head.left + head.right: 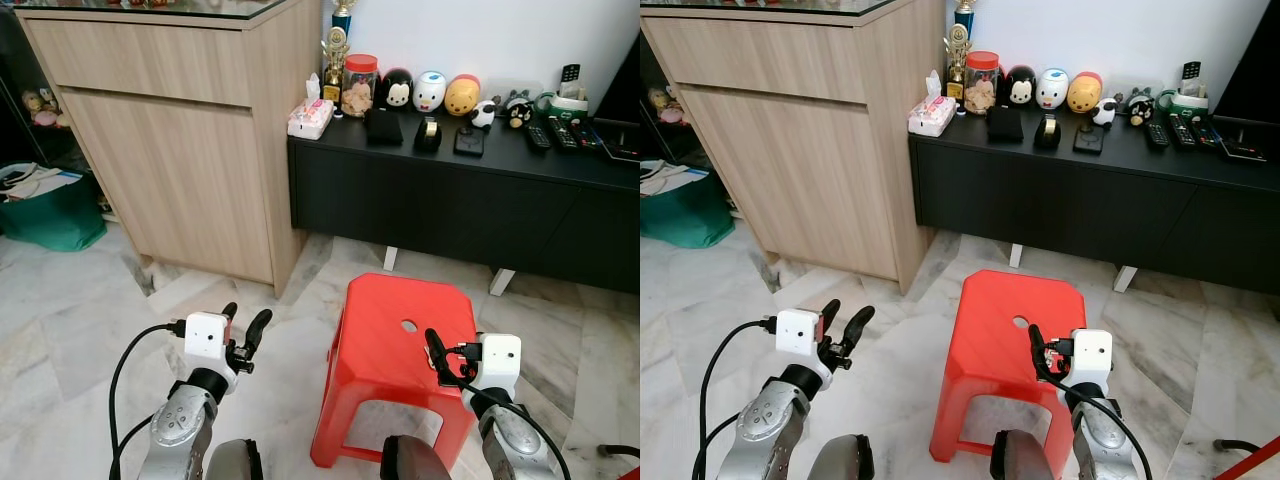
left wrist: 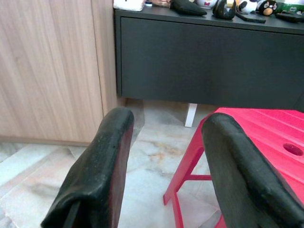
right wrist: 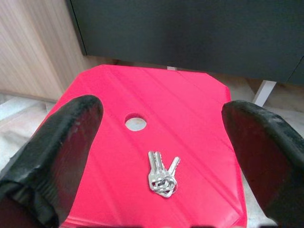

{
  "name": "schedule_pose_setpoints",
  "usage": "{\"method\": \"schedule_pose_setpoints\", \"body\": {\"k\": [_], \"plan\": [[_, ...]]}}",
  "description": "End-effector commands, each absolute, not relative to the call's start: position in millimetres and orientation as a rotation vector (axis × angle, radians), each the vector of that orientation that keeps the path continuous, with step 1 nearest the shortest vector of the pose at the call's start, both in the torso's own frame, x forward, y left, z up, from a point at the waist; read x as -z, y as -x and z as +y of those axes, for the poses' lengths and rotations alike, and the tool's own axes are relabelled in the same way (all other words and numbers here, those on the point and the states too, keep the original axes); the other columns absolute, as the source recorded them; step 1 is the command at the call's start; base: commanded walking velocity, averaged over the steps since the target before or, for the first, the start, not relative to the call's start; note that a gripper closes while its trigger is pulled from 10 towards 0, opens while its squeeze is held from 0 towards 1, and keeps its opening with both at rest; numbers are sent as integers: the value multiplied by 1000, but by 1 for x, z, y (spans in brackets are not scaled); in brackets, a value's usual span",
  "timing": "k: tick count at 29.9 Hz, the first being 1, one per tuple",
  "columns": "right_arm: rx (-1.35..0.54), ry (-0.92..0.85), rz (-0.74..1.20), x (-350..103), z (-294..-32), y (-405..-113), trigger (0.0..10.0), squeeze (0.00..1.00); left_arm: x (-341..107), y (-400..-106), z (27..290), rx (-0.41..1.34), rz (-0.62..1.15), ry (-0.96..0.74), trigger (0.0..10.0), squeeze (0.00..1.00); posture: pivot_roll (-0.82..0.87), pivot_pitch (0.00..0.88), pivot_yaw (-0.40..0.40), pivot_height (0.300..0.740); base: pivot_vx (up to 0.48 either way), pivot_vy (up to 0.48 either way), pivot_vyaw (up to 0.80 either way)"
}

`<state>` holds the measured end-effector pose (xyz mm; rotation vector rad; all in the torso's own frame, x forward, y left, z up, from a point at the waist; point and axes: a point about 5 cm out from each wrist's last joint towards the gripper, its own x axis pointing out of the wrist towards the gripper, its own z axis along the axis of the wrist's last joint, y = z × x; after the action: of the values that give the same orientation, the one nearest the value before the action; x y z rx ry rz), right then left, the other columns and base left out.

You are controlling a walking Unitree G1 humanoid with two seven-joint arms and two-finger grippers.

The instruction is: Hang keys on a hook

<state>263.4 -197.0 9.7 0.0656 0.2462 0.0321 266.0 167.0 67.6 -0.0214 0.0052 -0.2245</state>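
Observation:
A small bunch of silver keys (image 3: 161, 178) lies flat on the top of a red plastic stool (image 1: 390, 320), a little nearer to me than the stool's round hole (image 3: 135, 123). My right gripper (image 3: 164, 111) hovers open well above the stool, its fingers spread wide to either side of the keys and not touching them. In the eye views, my right gripper (image 1: 437, 358) covers the spot where the keys lie. My left gripper (image 1: 246, 316) is held up open over the floor left of the stool, with nothing between its fingers (image 2: 95, 175).
A tall wooden cabinet (image 1: 170, 140) stands at the back left. Beside it a low black console (image 1: 450, 200) carries toys, a jar (image 1: 359, 84), a tissue pack and remotes. A green bag (image 1: 50, 210) sits at the far left. Marble floor surrounds the stool.

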Motion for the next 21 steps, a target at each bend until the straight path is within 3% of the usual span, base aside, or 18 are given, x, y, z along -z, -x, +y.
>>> {"method": "schedule_pose_setpoints", "body": {"k": [1, 21], "plan": [[-15, -78, 267, -7, -199, -262, 10000, 0, -65, -265, 167, 231, 20, 29, 10000, 0, -11, 0, -26, 587, 277, 0, 0], [-6, -77, 309, 0, -202, -257, 10000, 0, -66, -266, 166, 233, 14, 21, 10000, 0, -13, 0, -26, 587, 282, 0, 0]]}}
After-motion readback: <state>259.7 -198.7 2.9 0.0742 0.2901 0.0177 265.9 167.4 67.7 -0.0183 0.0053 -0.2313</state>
